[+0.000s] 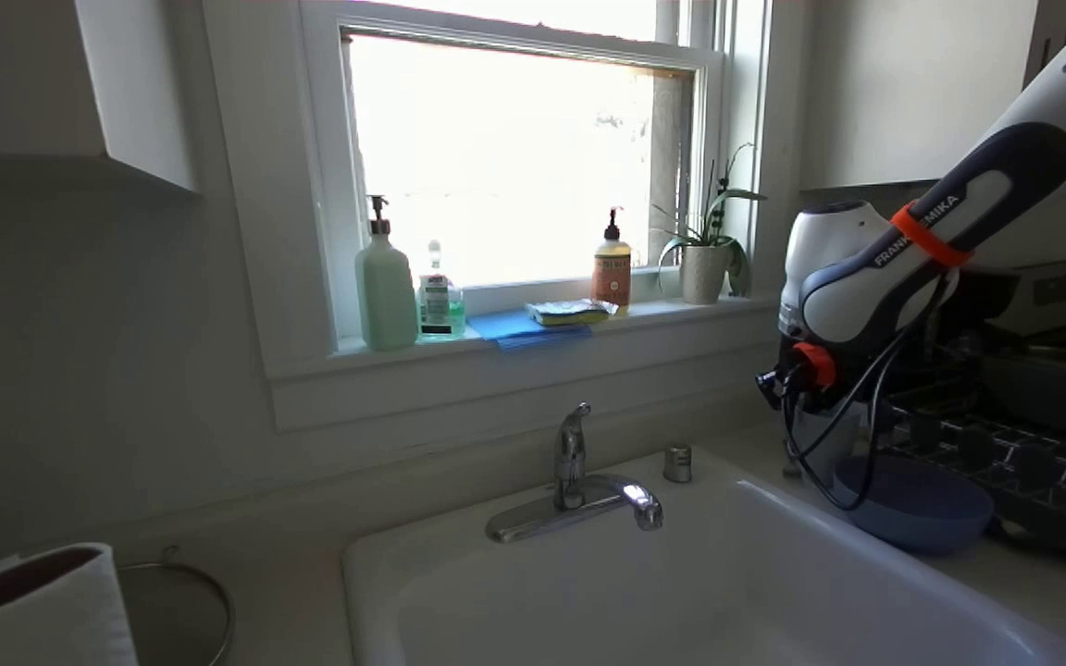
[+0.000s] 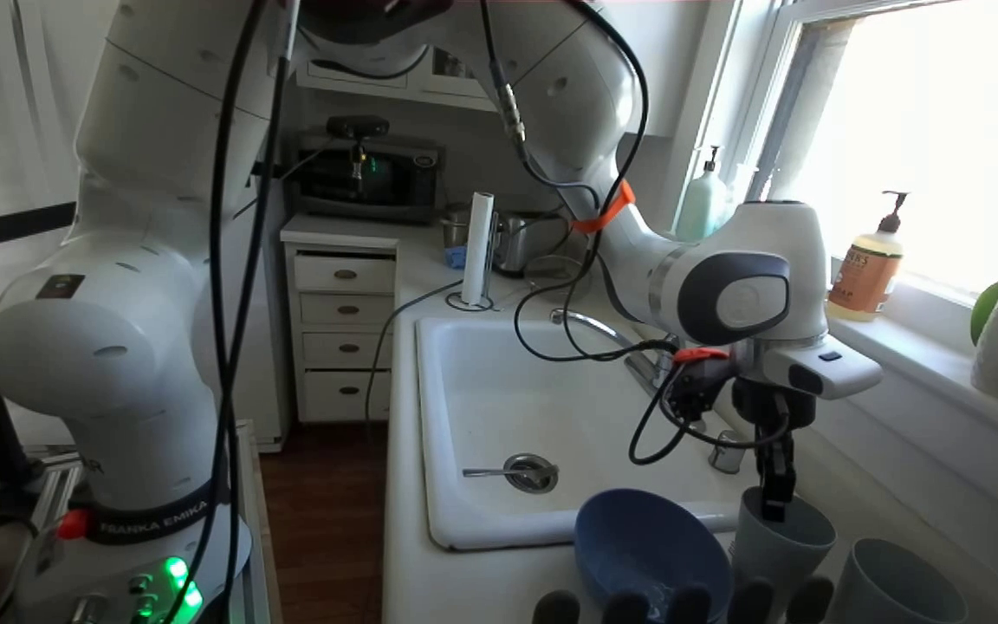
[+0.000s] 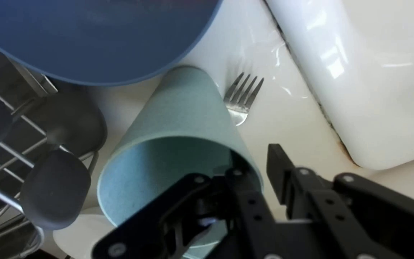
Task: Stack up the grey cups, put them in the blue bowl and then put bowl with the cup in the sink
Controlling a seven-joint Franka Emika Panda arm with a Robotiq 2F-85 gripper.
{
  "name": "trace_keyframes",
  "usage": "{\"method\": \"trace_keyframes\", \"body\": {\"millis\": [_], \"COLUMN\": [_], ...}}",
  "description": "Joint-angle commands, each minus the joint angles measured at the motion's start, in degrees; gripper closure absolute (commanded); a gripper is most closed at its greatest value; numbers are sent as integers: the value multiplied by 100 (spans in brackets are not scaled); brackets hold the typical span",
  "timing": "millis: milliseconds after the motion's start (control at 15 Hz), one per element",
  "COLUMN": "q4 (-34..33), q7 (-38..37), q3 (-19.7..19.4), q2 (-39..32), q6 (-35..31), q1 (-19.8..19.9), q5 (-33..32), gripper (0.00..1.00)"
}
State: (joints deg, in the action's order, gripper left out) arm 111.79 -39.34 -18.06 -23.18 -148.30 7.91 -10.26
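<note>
- The worktop [image 2: 473, 589] is bounded along its back edge by the wall under the window [image 2: 923, 104].
- The sink [image 2: 508, 527] is set into the worktop, one side of it close to the front edge.
- The dish rack [image 3: 16, 155] is placed across a strip of worktop from the sink.
- The blue bowl [image 2: 646, 537] is set on that strip, its mouth turned upward.
- The hand [image 3: 254, 158] is pointed downward, its fingers spread: one is placed inside the mouth of a grey cup [image 3: 189, 108], the other outside the wall on the sink side, with a gap seen there.
- That cup is stood just beside the bowl, toward the back edge, long axis upright, mouth upward; whether bowl and cup are touched together cannot be told.
- A second grey cup [image 2: 893, 589] is stood near it, closer to the back edge, likewise upright and mouth upward.
- A fork [image 3: 239, 104] is laid between the first cup and the sink, tines directed toward the front edge, handle hidden.
</note>
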Motion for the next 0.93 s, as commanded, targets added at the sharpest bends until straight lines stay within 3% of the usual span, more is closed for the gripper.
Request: {"method": "trace_keyframes", "body": {"millis": [0,867], "q4": [-267,-736], "q7": [-73,-294], "q3": [-44,-243], "q2": [-114,459], "q6": [278,1241], "q1": [-100,-515], "q5": [208,-531], "gripper": [100,99]}}
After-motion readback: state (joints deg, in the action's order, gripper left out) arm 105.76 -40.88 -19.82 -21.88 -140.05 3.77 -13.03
